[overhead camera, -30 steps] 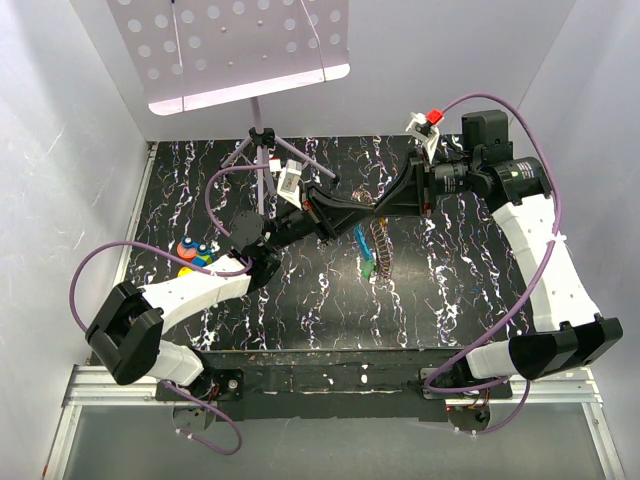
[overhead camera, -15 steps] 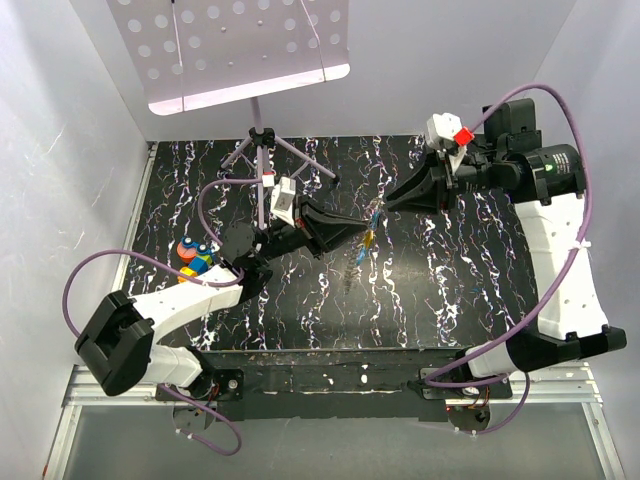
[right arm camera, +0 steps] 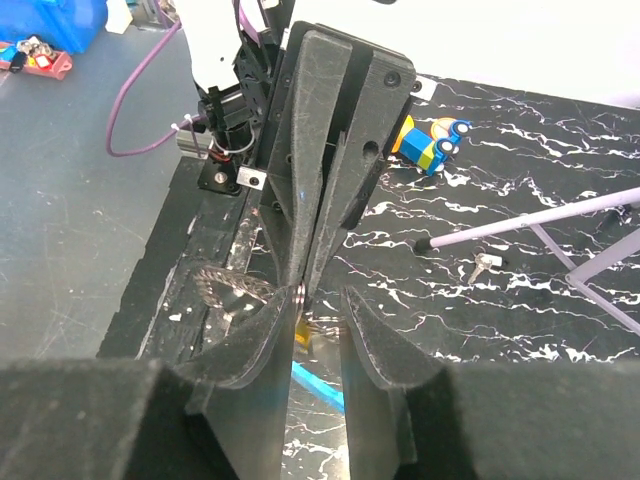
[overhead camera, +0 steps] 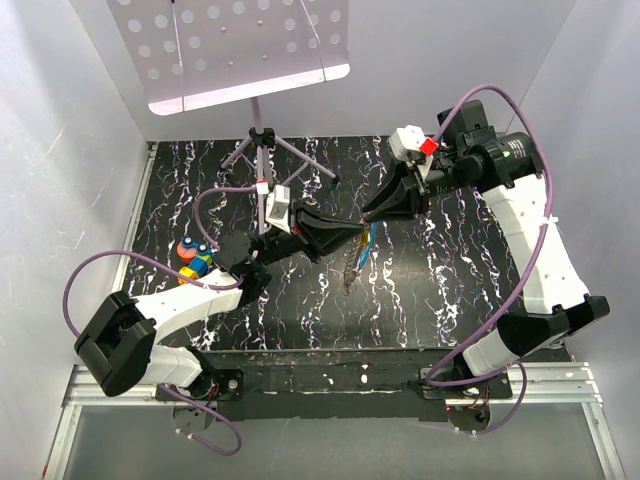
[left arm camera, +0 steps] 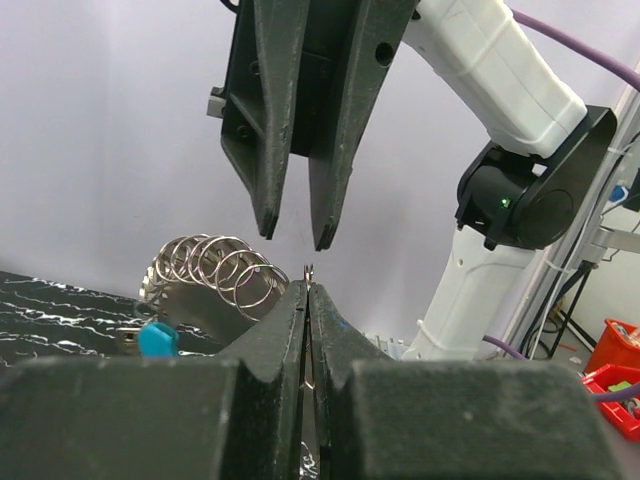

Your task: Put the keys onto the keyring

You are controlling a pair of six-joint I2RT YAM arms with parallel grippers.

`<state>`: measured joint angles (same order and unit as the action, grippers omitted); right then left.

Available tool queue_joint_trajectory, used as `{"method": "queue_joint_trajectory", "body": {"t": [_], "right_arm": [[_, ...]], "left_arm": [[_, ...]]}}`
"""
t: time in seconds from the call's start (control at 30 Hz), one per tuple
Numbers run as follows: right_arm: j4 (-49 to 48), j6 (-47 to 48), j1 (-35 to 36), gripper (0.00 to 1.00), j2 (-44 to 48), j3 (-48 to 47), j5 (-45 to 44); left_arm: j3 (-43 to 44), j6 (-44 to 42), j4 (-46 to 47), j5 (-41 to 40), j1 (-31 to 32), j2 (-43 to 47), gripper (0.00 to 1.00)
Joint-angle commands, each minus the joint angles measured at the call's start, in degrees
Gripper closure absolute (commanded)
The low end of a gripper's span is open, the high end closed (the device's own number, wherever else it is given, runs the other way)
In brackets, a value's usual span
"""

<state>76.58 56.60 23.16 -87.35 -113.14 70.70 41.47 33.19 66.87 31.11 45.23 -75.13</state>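
Light: bright, even, overhead.
Glare: lower edge of white perforated panel [overhead camera: 250,85] washes out.
Focus: top view sharp; wrist foregrounds softer.

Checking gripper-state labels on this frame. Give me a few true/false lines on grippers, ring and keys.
1. The left gripper is shut on the thin keyring. True.
2. The right gripper is clamped on the blue key. False: its jaws stand open, with nothing between them.
3. A colourful toy sits on the table by the left arm. True.
4. The blue key lies beside that toy. False: it is under the wire coil near the left gripper.
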Motion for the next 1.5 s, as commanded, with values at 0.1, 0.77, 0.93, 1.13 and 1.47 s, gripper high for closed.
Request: {"method": "queue_joint_trajectory", "body": {"t": [0.1, 0.77, 0.93, 1.13, 1.47], "right_arm": [[7.01, -4.65, 0.05, 0.68, 1.66, 0.73, 0.49], [5.43, -6.68, 0.05, 0.68, 1.13, 2.93, 1.20], [4.64, -7.64, 0.13, 0.68, 0.87, 3.10, 1.11], [3.67, -9.05, 0.13, 0.68, 0.69, 3.37, 1.02], [2.97, -10.01, 0.48, 0.68, 0.25, 3.28, 1.64]], "left_arm": [[-0.96, -0.32, 4.05, -4.92, -0.14, 2.98, 1.00], [-0.96, 1.00, 5.46, -6.33, -0.14, 2.98, 1.00], [-0.87, 1.18, 5.64, -5.98, -0.14, 2.80, 1.00], [-0.69, 1.44, 5.90, -5.71, -0.14, 2.89, 1.00], [-0.43, 1.70, 6.25, -5.54, -0.14, 2.36, 1.00]]}}
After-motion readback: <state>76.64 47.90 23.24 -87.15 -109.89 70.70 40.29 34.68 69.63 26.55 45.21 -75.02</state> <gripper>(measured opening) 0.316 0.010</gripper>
